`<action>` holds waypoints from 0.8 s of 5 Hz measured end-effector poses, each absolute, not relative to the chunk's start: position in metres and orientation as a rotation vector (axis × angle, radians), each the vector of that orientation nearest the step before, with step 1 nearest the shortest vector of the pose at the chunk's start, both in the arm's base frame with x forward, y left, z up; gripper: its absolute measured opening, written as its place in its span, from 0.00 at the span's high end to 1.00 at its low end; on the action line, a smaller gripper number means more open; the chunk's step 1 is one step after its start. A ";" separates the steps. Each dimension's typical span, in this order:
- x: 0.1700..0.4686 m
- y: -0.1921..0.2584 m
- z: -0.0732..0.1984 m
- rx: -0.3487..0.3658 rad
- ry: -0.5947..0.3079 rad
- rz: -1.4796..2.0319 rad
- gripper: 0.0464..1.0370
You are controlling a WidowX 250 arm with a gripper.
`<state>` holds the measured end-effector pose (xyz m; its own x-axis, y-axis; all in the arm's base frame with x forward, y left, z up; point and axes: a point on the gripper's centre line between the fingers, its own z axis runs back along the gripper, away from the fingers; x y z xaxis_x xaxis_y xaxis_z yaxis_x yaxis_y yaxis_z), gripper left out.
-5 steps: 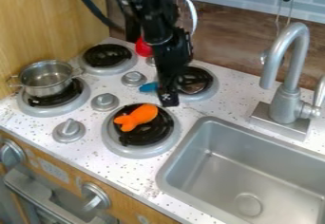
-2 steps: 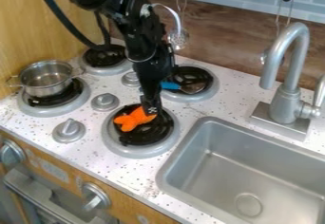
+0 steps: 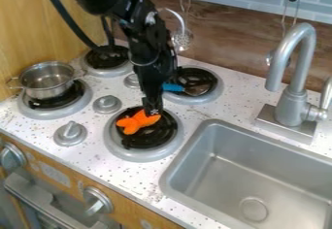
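While the black robot arm (image 3: 144,34) is coming down from the upper left of the frame, its black pincer (image 3: 153,111) is pointing down at the upper right end of a bright orange toy with a forked left end (image 3: 135,122). That orange toy is lying on the black coil of the front burner with a silvery ring (image 3: 122,152), just left of centre and a bit below the middle. The pincer's tip is overlapping the toy's end from this angle, but honestly I can't tell whether it's gripping it, or how wide it's standing.

Just behind, a blue-handled spatula (image 3: 173,87) is resting on the rear burner (image 3: 215,94), its head pointing right. Over on the left, a shiny metal pot (image 3: 46,81) is sitting on another burner, with a grey knob (image 3: 107,104) standing between that one and the toy's burner. All of it's sitting on a white speckled worktop (image 3: 139,176), with a grey sink (image 3: 224,194) taking up the lower right and a curved grey faucet (image 3: 303,46) rising behind it.
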<state>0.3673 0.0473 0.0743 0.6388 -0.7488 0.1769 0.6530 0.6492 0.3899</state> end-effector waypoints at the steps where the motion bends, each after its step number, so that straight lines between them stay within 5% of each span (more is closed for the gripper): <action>1: 0.377 0.048 0.049 0.235 -0.296 -0.800 0.04; 3: 0.390 0.060 0.037 0.138 -0.291 -0.775 0.07; 4: 0.386 0.062 0.035 0.124 -0.356 -0.738 0.33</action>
<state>0.3860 0.0617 0.0349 0.6829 -0.6775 0.2733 0.6358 0.7354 0.2343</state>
